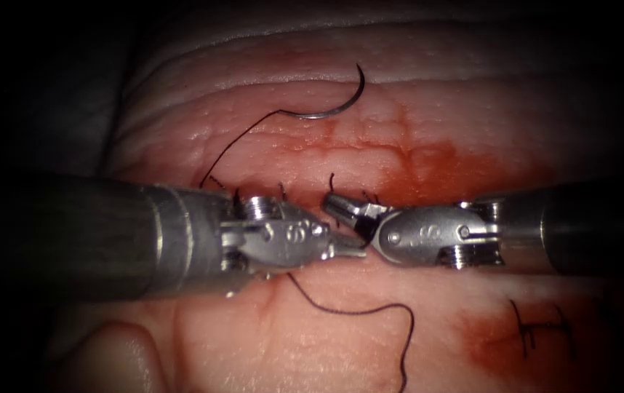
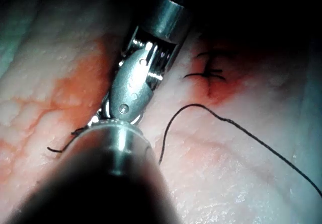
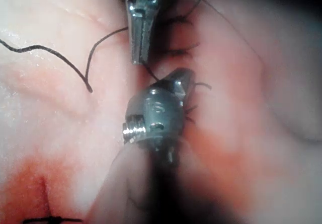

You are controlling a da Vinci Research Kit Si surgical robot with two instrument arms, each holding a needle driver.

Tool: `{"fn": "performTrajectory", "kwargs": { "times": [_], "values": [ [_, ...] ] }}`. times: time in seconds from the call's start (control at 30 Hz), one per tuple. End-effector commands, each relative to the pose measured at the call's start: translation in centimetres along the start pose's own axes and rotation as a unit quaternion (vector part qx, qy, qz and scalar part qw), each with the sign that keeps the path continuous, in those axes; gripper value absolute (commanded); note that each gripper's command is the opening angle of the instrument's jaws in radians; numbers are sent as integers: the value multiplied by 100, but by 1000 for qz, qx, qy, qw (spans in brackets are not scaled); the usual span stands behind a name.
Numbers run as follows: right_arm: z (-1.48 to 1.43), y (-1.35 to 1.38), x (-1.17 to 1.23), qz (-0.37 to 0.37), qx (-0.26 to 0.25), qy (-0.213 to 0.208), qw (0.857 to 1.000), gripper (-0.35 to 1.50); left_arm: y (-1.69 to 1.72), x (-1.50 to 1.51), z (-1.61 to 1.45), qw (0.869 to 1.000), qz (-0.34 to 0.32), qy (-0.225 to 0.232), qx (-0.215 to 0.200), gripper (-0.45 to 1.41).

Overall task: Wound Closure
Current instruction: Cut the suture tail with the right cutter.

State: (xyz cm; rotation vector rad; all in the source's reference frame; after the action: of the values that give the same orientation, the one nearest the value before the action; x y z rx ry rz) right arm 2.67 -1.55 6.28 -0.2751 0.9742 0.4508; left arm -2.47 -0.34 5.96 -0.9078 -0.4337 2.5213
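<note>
The curved needle (image 1: 335,103) lies free on the tissue (image 1: 370,138) beyond the cut, held by neither tool and not in the tissue. Its thread (image 1: 239,138) runs down to the stitched cut (image 1: 283,191). My left tool (image 1: 348,249) reaches in level over the cut, jaws shut; a long thread (image 1: 370,311) comes out from under it, and I cannot see whether it is gripped. My right tool (image 1: 337,207) meets it tip to tip, jaws shut on a short thread end at the cut. Both also appear in the right wrist view: left tool (image 3: 139,53), right tool (image 3: 180,79).
Short cut thread ends (image 1: 214,182) stand up along the cut. A tied stitch (image 1: 537,327) sits on a red-stained patch at the near right, also in the left wrist view (image 2: 207,74). Red fluid (image 1: 428,164) stains the tissue beyond the cut.
</note>
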Motion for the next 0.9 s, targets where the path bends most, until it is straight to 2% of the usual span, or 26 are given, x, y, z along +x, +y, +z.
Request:
{"fn": "performTrajectory", "kwargs": {
  "times": [0.03, 0.07, 0.1, 0.13, 0.17, 0.23, 0.43, 0.63, 0.73, 0.77, 0.9],
  "values": [
    [6, -3, -4, 0, 1, 1, 1000, -35, 1, 0, 5, 1000, 0, 0, 0, -45],
    [6, -3, -4, 3, 2, 1, 1000, -20, 2, 0, 4, 1000, 1, -1, -1, -45],
    [4, -2, -3, 0, 2, 2, 1000, 26, 3, -2, 2, 1000, 1, -1, -2, -45],
    [2, -1, -2, 1, 4, 2, 1000, 93, 4, -3, 0, 1000, 2, -1, -3, -45],
    [0, 0, 0, 2, 5, 2, 1000, 116, 5, -4, -3, 1000, 3, -1, -4, -45],
    [-7, 5, 5, 5, 14, 7, 1000, 136, 6, -7, -14, 1000, 4, -1, -9, -45],
    [-37, 27, 21, -7, 61, 41, 997, 146, 4, -25, -64, 1000, 12, -5, -15, -45],
    [-73, 57, 29, -15, 69, 37, 997, 143, 2, -65, -107, 999, 30, -26, -21, -45],
    [-85, 72, 28, -11, 69, 38, 997, 133, -5, -79, -116, 999, 34, -36, -16, -45],
    [-90, 84, 24, -8, 56, 41, 998, 131, -10, -89, -117, 998, 34, -52, -4, -45],
    [-90, 90, 18, -9, 47, 32, 998, 131, -8, -112, -106, 995, 30, -93, -10, -45]
  ]
}}
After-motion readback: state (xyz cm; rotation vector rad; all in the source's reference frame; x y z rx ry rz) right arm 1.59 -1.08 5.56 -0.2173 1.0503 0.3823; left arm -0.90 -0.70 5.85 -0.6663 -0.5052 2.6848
